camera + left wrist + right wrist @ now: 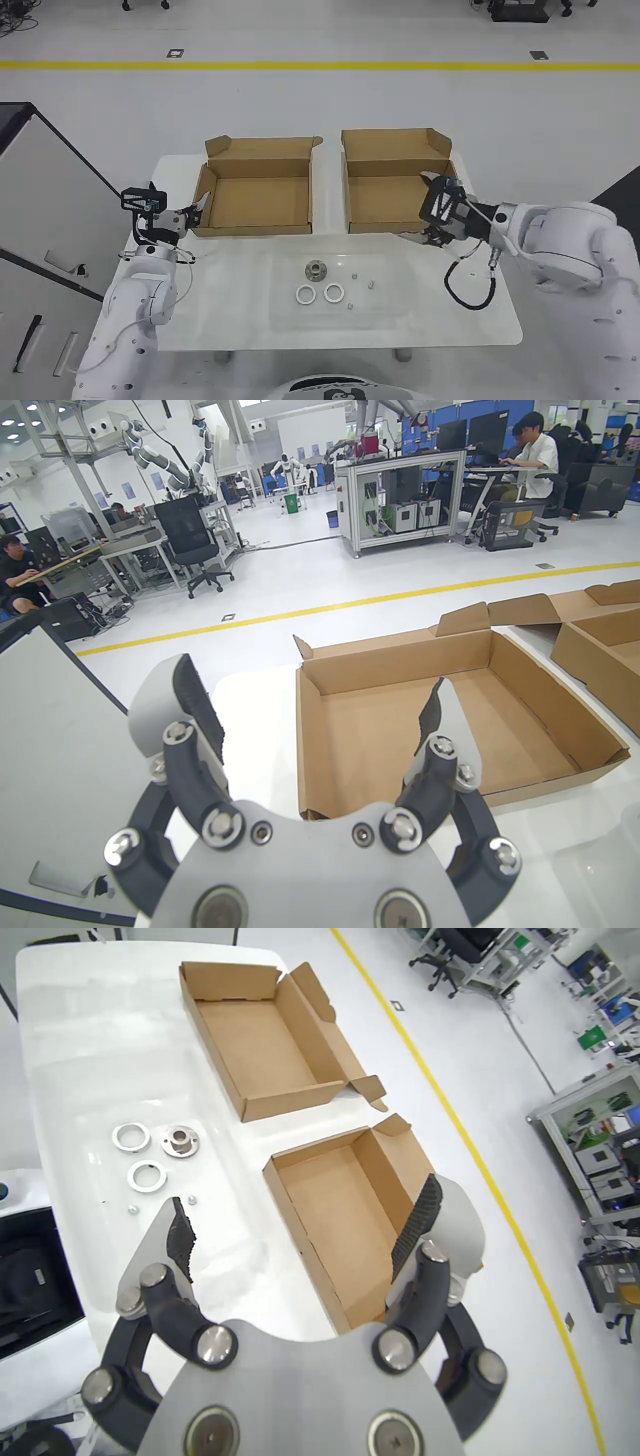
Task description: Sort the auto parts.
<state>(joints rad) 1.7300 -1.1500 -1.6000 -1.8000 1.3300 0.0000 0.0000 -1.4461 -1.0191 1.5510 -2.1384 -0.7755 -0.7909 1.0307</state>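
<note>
Ribbed-padded left gripper (310, 672) and right gripper (304, 1189) both hang released. Flat metal rings (305, 294) and a flanged hub (316, 268) lie nearer than two cardboard boxes (250, 230).

The boxes (260, 1043) were plain brown, the table (100, 1028) glossy white, the rings (115, 1137) pale silver, perhaps white, the hub (180, 1142) grey.

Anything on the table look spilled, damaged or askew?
Nothing stands out. The left box and right box sit open and empty; the hub, two rings and small parts lie loose before them. Left tool and right tool: open, empty.
</note>
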